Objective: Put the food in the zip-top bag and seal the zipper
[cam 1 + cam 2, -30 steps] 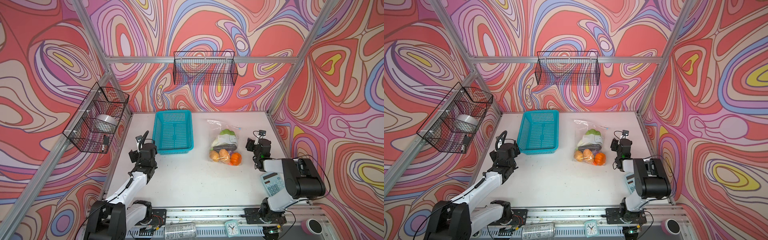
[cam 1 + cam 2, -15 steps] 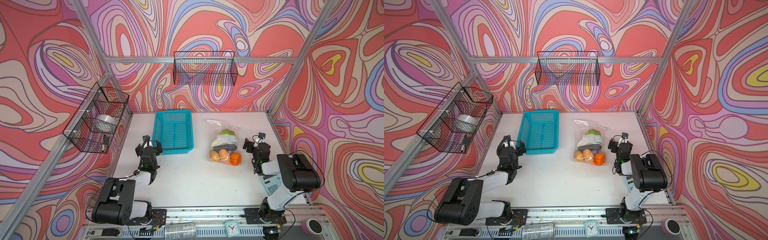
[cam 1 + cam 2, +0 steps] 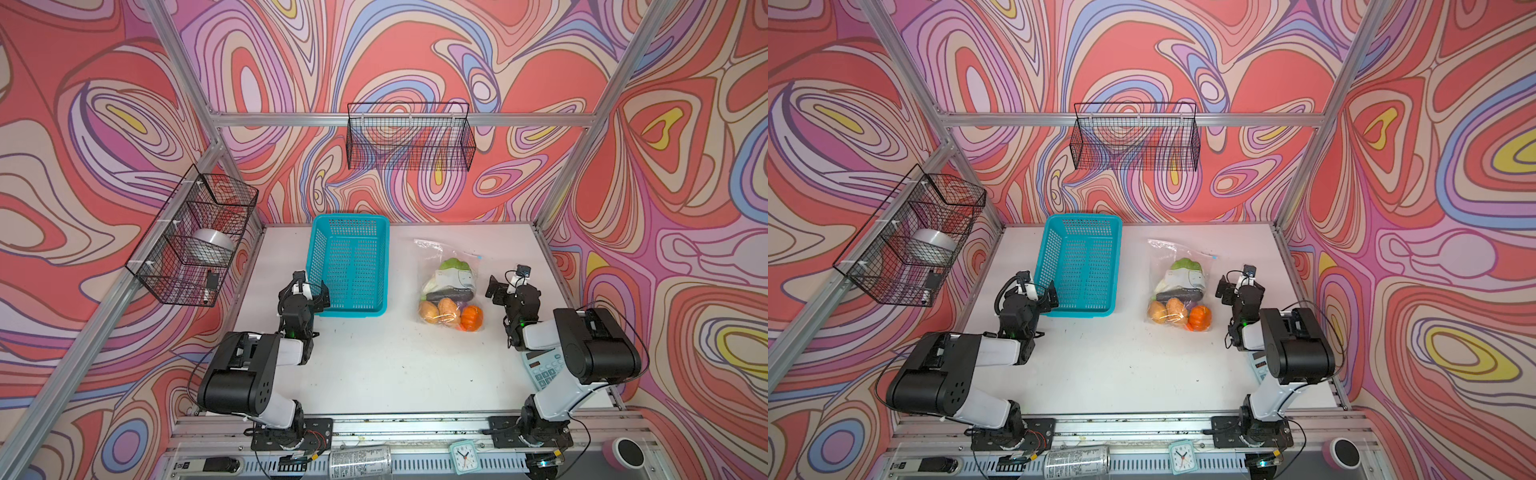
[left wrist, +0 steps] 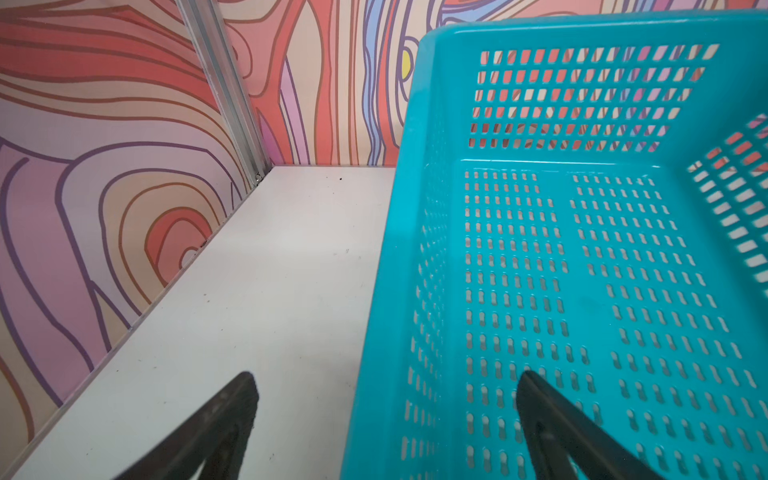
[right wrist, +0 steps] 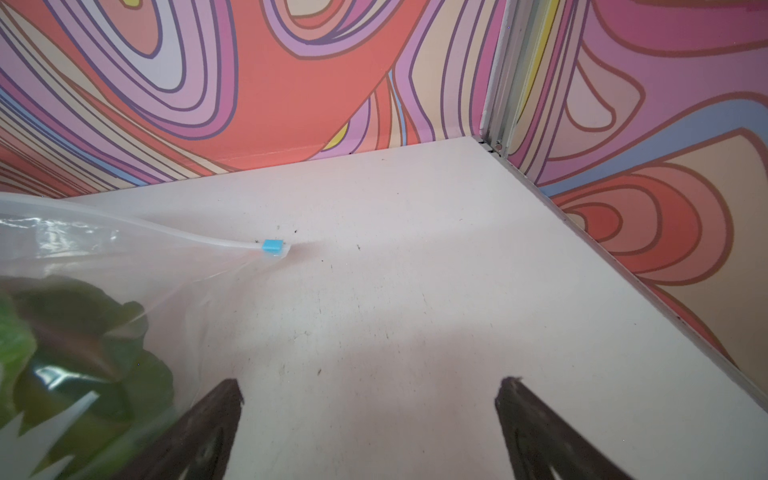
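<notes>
The clear zip-top bag (image 3: 432, 253) lies on the white table right of centre in both top views. The food is inside it: green-white cabbage (image 3: 453, 266), dark eggplant (image 3: 449, 296), two tan potatoes (image 3: 438, 311) and an orange pumpkin (image 3: 471, 318). The zipper strip (image 5: 166, 232) runs along the bag's far edge, and its light-blue slider (image 5: 273, 245) sits at the right end. My right gripper (image 3: 505, 286) (image 5: 370, 382) is open over bare table just right of the bag. My left gripper (image 3: 311, 286) (image 4: 385, 377) is open, its fingers either side of the teal basket's (image 3: 349, 218) near-left wall.
Black wire baskets hang on the back wall (image 3: 409, 141) and the left wall (image 3: 191, 241). A calculator (image 3: 540, 368) lies under the right arm. A can (image 3: 359, 457), a small clock (image 3: 463, 456) and a pink roll (image 3: 627, 453) sit along the front rail.
The left arm has folded back, its elbow now raised near the front rail. The left gripper has shifted right to the basket's corner. The bag has not moved.
</notes>
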Action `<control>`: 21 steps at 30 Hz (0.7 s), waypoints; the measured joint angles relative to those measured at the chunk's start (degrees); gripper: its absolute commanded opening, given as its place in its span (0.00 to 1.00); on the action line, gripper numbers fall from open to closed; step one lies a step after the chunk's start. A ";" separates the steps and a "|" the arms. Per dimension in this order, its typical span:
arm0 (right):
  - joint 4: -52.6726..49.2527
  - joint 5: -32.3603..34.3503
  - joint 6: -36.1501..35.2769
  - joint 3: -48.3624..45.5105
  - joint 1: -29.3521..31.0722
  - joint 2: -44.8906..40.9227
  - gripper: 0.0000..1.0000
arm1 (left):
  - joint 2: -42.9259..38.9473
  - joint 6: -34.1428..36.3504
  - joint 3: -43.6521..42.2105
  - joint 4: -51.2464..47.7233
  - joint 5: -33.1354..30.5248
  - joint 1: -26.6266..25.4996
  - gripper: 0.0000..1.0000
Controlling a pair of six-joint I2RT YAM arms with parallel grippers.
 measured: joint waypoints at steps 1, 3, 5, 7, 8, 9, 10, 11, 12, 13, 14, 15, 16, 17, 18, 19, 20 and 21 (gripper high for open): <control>0.00 0.00 -0.02 0.00 0.00 0.00 0.98 | 0.02 0.09 0.00 -0.22 0.09 0.00 1.00; 0.00 0.00 -0.02 0.00 0.02 0.00 0.98 | 0.02 0.11 0.02 -0.72 0.22 0.00 1.00; 0.00 0.00 -0.02 0.00 0.02 0.00 0.98 | 0.04 0.11 0.09 -1.11 0.22 0.00 1.00; 0.00 0.00 -0.02 0.00 0.02 0.00 0.98 | 0.04 0.11 0.44 -2.01 0.20 0.00 1.00; 0.00 0.00 -0.02 0.00 0.02 0.00 0.98 | 0.04 0.11 0.87 -2.89 0.22 0.02 1.00; 0.00 0.00 -0.02 0.00 0.02 0.00 0.98 | 0.04 0.11 1.27 -3.48 0.26 0.04 1.00; 0.00 0.00 -0.02 0.00 0.02 0.00 0.98 | 0.04 0.13 1.44 -3.65 0.33 0.07 1.00; 0.00 0.00 -0.02 0.00 0.02 0.00 0.98 | 0.02 0.13 1.46 -3.48 0.37 0.07 1.00; -0.02 0.00 -0.02 0.00 0.04 0.00 0.98 | -0.02 0.13 1.42 -3.41 0.37 0.07 1.00; 0.00 0.00 -0.02 0.00 0.04 0.00 0.99 | -0.20 0.11 1.29 -3.39 0.35 0.07 1.00; 0.00 0.00 -0.02 0.00 0.04 0.00 0.98 | -0.66 0.07 0.94 -3.50 0.07 0.07 1.00; 0.00 0.00 -0.02 0.00 0.04 0.00 0.98 | -1.40 -0.09 0.48 -3.67 -0.50 0.04 1.00; 0.00 0.00 -0.02 0.00 0.02 0.00 0.98 | -2.14 -0.22 0.09 -3.89 -1.14 0.07 1.00; 0.00 0.00 -0.02 0.00 0.04 0.00 0.98 | -3.15 -0.44 -0.31 -4.24 -2.05 0.07 1.00; -0.02 0.00 -0.02 0.00 0.02 0.00 0.98 | -4.07 -0.76 -0.48 -4.70 -3.04 0.07 1.00; 0.00 0.00 -0.02 0.00 0.02 0.00 0.98 | -4.83 -1.07 -0.52 -4.92 -4.13 0.07 1.00; 0.00 0.00 -0.02 0.00 0.02 0.00 0.98 | -5.49 -1.42 -0.52 -5.03 -5.07 0.07 1.00; 0.00 0.00 -0.02 0.00 0.04 0.00 0.98 | -6.14 -1.55 -0.55 -5.16 -5.90 0.07 1.00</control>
